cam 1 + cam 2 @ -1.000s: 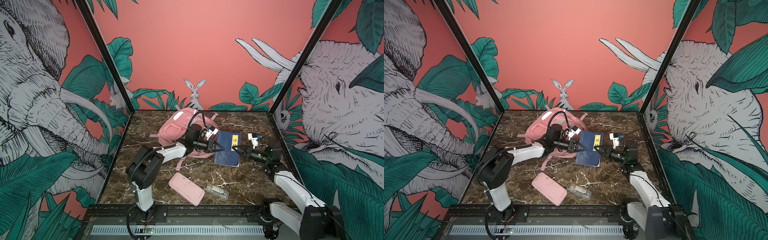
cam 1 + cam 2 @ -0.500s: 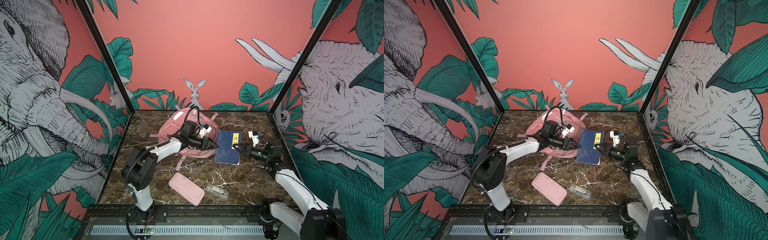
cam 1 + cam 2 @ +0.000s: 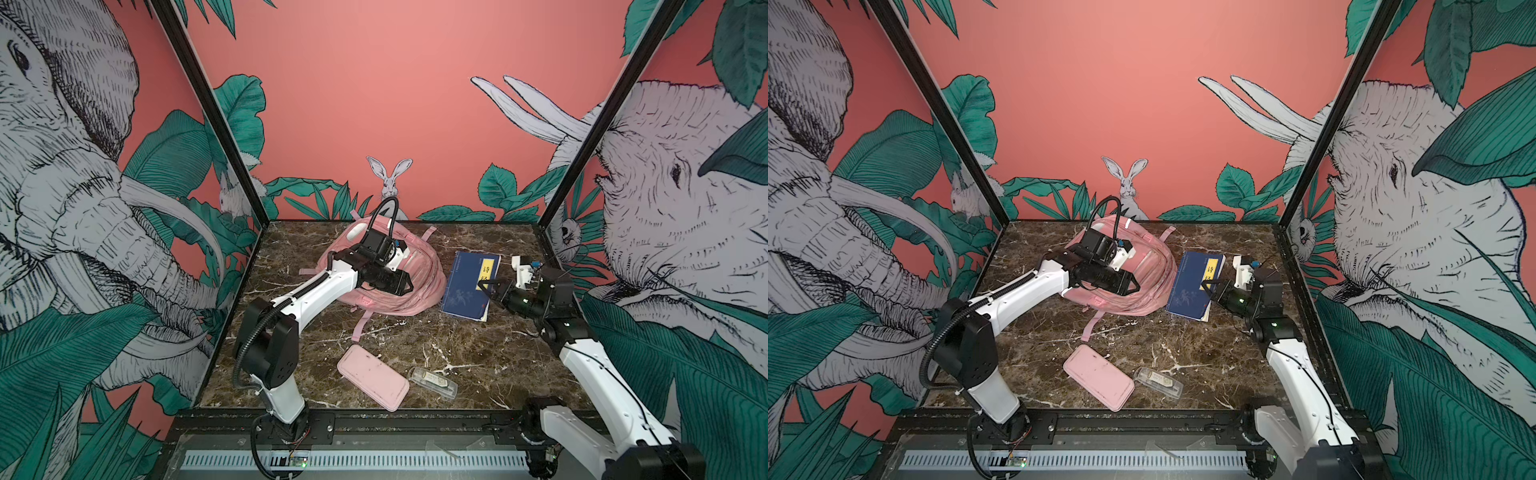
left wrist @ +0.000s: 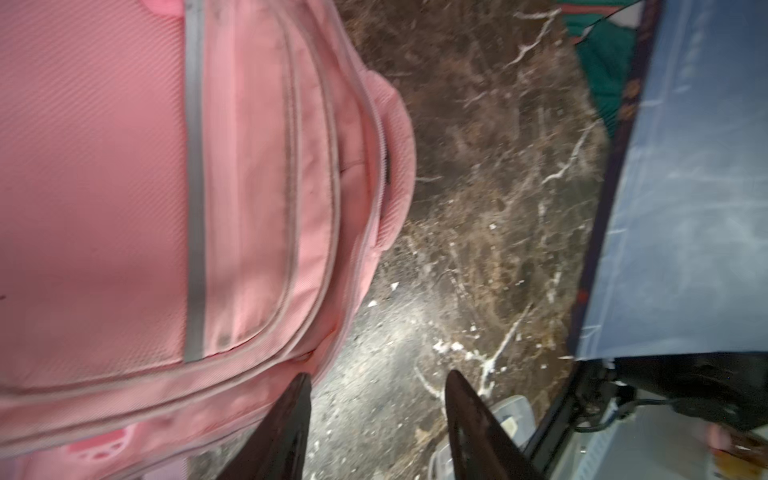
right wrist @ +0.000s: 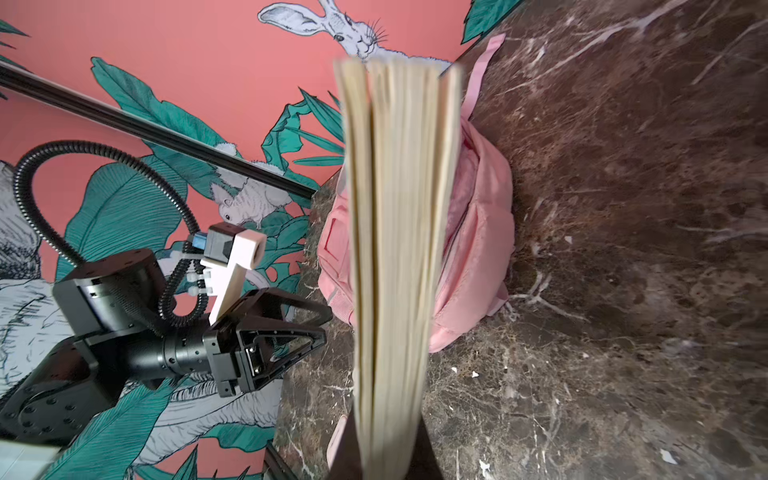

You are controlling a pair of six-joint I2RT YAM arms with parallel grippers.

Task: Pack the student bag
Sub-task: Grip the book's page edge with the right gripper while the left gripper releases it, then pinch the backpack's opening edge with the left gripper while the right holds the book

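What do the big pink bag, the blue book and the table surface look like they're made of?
The pink bag: matte woven fabric; fine ribbed weave and zips show. The blue book: paper, with cream page edges and a matte cover. The tabletop: brown marble look with white veins and a faint sheen; maybe printed laminate.

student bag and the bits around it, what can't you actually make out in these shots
student bag opening: the left gripper and its arm cover the bag's middle in both top views; the book hides much of it in the right wrist view.
book label text: too small in both top views, partly behind the right gripper.
clear case contents: too small in both top views.
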